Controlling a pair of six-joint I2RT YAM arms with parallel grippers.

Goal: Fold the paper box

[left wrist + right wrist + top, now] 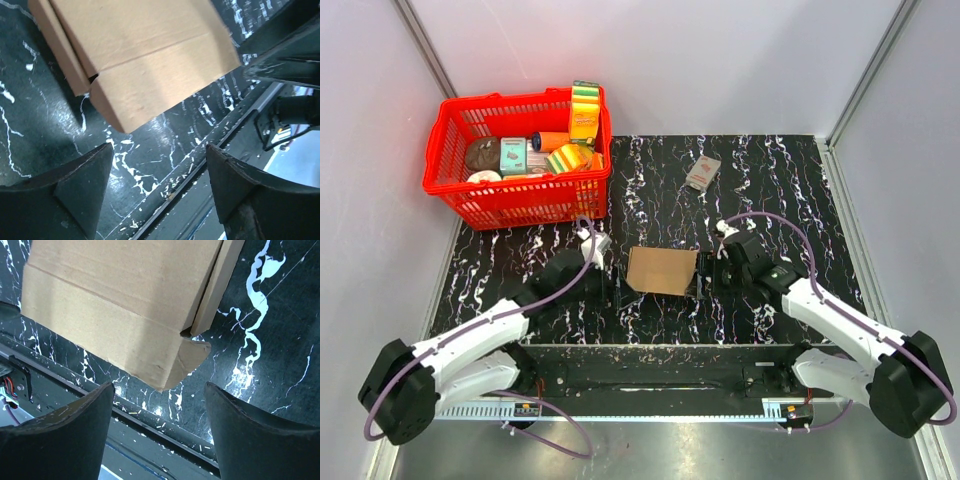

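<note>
The paper box (662, 270) is plain brown cardboard, folded into a slim rectangle lying flat on the black marbled table between my two arms. In the left wrist view the paper box (145, 65) lies just beyond my fingertips with a small corner flap sticking out. In the right wrist view the paper box (120, 310) shows a side flap and a corner tab. My left gripper (617, 287) is open and empty just left of the box, also seen in the left wrist view (160, 172). My right gripper (704, 277) is open and empty just right of it, also seen in the right wrist view (159, 412).
A red basket (460, 200) full of groceries stands at the back left. A small grey-and-red packet (702, 172) lies at the back centre. The table's front edge rail (650, 350) runs just below the box.
</note>
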